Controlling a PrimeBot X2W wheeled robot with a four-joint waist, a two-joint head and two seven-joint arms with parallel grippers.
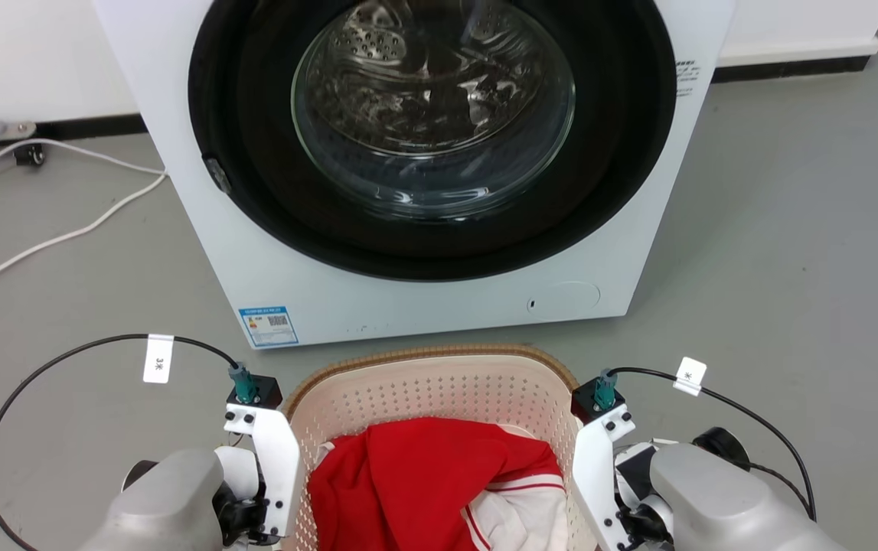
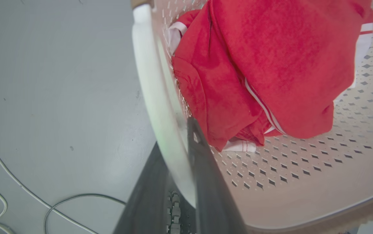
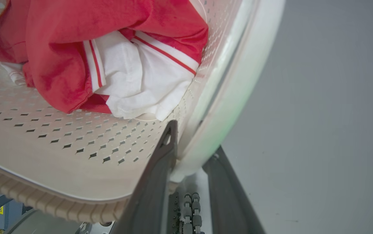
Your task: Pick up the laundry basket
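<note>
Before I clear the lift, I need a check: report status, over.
Status: left gripper and right gripper shut on laundry basket handles. Inside, red clothes. Ahead, washing machine, close.

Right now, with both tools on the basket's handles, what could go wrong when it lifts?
The left tool and right tool each pinch just a white side handle of the laundry basket, so an uneven lift could tilt it or let it slip. The washing machine stands right beyond the far rim; swinging forward might bump it. The red clothes could shift.

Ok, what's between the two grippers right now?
The laundry basket holding red-and-white clothing, in the head view. Left gripper and right gripper each straddle one side.
</note>
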